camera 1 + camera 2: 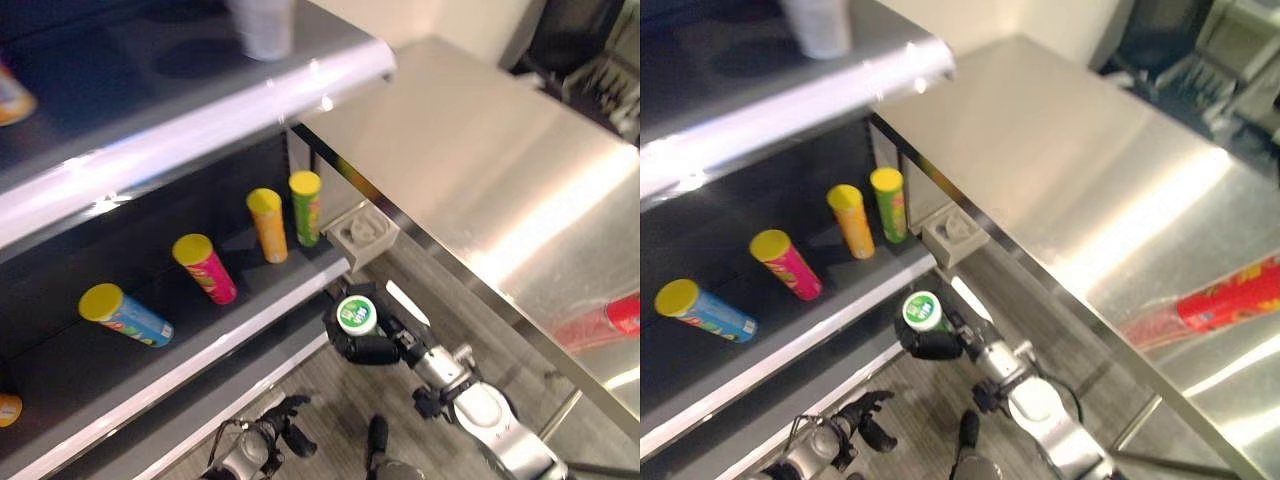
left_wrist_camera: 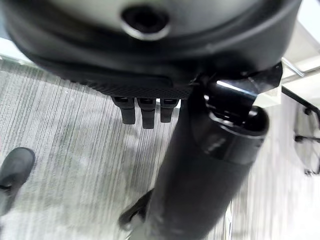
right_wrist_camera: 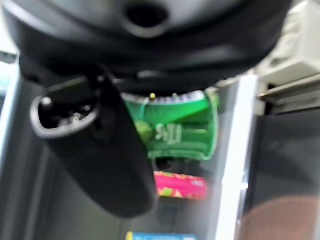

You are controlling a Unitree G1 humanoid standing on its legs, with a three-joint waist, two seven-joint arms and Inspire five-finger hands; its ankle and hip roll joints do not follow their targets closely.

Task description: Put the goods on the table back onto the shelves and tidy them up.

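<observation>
Dark shelf (image 1: 250,300) beside steel table (image 1: 480,160); right hand (image 1: 365,345) grasps green can (image 1: 356,314), body hidden; left hand (image 1: 285,425) relaxed, low.

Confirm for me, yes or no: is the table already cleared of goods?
No: a red can lies on its side on the steel table, while the right hand holds a green can near the shelf.

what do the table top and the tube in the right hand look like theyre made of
Table top: looks like brushed stainless steel, matt silver with broad streaked glare. Green tube held in the right hand: probably translucent plastic with a white plastic-looking lid; the body material is a guess.
</observation>
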